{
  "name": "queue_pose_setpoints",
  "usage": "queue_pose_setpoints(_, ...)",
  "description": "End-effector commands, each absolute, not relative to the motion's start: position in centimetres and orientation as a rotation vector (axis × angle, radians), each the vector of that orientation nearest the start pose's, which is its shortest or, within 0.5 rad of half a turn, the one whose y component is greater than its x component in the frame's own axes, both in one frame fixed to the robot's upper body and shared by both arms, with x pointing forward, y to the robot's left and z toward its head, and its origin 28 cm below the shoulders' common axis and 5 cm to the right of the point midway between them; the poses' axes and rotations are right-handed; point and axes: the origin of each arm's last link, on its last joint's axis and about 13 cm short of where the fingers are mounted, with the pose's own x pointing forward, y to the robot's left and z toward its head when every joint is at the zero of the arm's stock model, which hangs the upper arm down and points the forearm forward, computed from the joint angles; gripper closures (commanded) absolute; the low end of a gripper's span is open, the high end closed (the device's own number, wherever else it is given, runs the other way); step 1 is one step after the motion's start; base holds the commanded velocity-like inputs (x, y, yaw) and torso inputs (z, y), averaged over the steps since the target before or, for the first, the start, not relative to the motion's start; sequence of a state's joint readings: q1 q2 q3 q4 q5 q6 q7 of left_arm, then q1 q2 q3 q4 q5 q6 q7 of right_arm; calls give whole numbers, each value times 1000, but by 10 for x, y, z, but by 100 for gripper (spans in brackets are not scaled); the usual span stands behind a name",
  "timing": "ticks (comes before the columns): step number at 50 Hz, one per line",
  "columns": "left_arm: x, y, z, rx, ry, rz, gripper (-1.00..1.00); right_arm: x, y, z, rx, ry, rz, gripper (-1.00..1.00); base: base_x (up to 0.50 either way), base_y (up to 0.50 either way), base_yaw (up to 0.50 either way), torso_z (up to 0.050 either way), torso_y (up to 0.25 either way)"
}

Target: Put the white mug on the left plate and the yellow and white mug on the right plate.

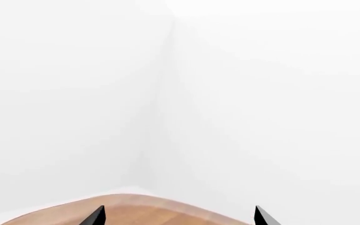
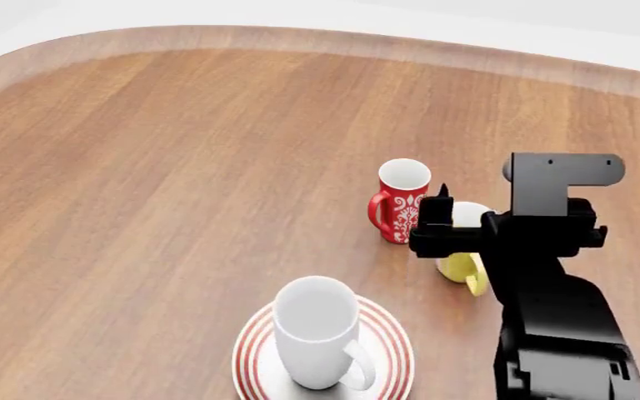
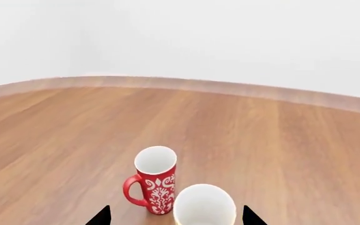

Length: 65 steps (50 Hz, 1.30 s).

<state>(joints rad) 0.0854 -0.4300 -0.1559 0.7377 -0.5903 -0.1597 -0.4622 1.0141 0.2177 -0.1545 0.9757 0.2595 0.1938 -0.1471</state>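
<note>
Yellow and white mug (image 3: 204, 206) between right gripper (image 3: 176, 218) fingertips

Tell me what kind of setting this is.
Likely a bare simulated tabletop test scene, not a real room: a rounded wooden table against blank white walls, holding a white mug on a red-ringed plate, a red mug and a yellow and white mug.

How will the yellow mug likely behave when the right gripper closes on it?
The yellow mug looks rigid and glossy, so probably slippery. It is slim and upright, so an off-centre push might tip it toward the red mug close beside it.
</note>
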Motion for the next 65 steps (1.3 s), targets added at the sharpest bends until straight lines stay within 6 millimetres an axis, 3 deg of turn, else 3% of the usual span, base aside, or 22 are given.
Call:
queue_pose_setpoints(1, 171, 268, 158, -188, -446, 223, -100, 410, -163, 128, 29, 181, 53, -100, 0, 0, 0, 0, 0)
queue_pose_setpoints(19, 166, 265, 157, -201, -449, 193, -100, 410, -159, 127, 19, 237, 53, -100, 0, 0, 0, 1, -119)
queue_pose_setpoints(35, 167, 265, 157, -184, -456, 192, -100, 415, -168, 146, 14, 184, -8, -100, 0, 0, 0, 5, -169)
queue_pose_setpoints(50, 170, 270, 155, -200, -460, 223, -100, 419, -176, 162, 15, 141, -46, -100, 0, 0, 0, 0, -2)
queue_pose_setpoints(65, 168, 271, 156, -203, -468, 231, -100, 418, -174, 158, 18, 151, -34, -100, 0, 0, 0, 0, -161)
